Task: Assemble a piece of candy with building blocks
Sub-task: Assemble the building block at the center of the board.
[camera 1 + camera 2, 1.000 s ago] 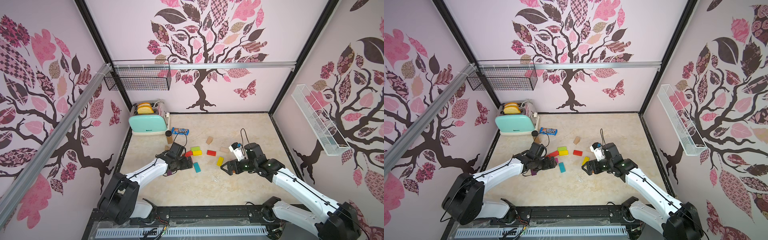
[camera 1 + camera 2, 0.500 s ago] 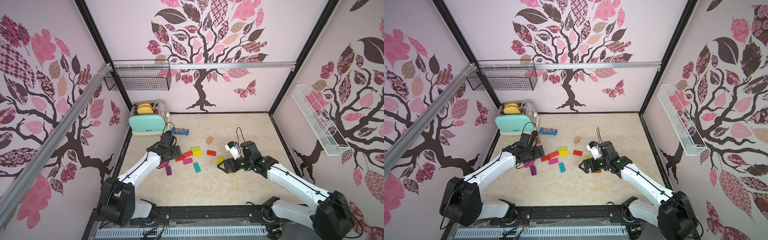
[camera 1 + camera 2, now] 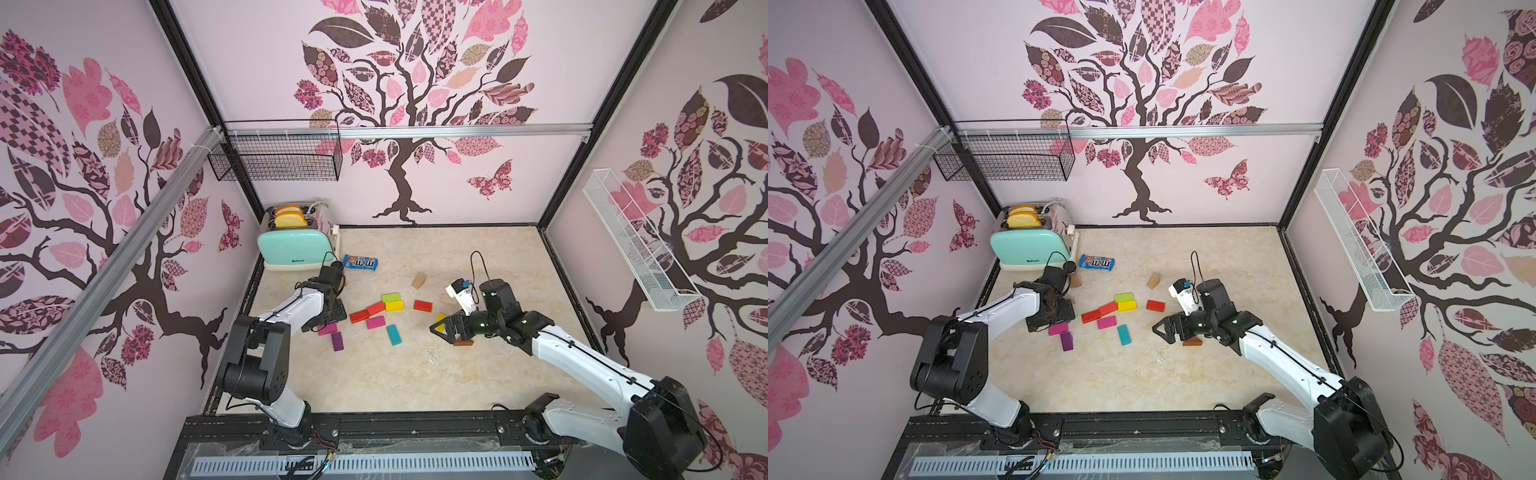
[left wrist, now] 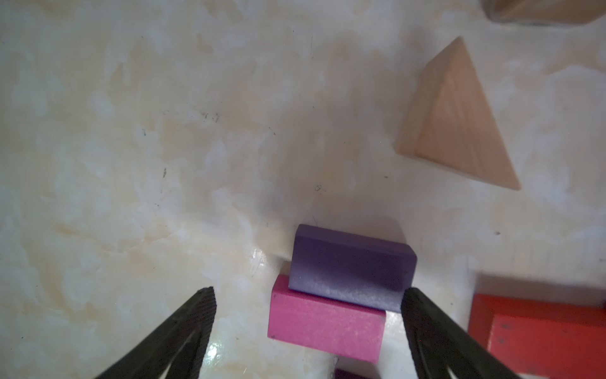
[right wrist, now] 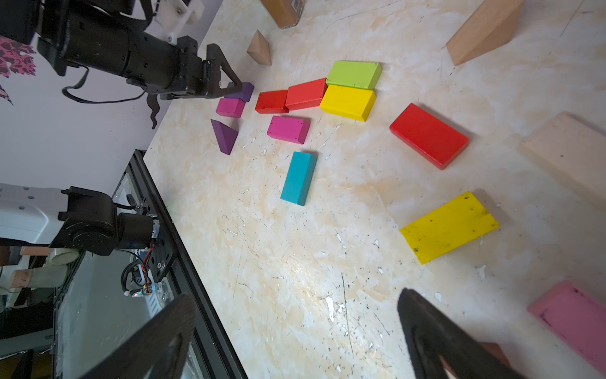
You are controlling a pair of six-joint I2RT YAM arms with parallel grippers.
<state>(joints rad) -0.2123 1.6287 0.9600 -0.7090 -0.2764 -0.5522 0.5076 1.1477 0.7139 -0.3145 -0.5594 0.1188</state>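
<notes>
The building blocks lie scattered on the marble table: a green [image 3: 391, 297], a yellow [image 3: 394, 306], two red [image 3: 368, 312] and a magenta block [image 3: 375, 322] cluster mid-table, with a teal one [image 3: 394, 335] nearer the front. My left gripper [image 3: 328, 316] is open and low over a purple block [image 4: 351, 272] that leans on a magenta block [image 4: 324, 325]; one fingertip [image 4: 413, 308] sits at the purple block's corner. My right gripper [image 3: 442, 330] is open with nothing between its fingers [image 5: 423, 315], above a yellow block [image 5: 449, 226] and beside a brown triangle [image 3: 463, 342].
A mint toaster [image 3: 293, 245] stands at the back left, with a blue M&M's packet [image 3: 360, 262] and a small jar [image 3: 1073, 276] beside it. A tan wedge [image 3: 419, 281], a lone red block [image 3: 422, 306], a purple triangle [image 3: 337, 341] and a pink block [image 5: 570, 315] lie around.
My left gripper drew back left from the cluster, uncovering a magenta block and the purple triangle. My right gripper shifted slightly left. Both stayed open.
</notes>
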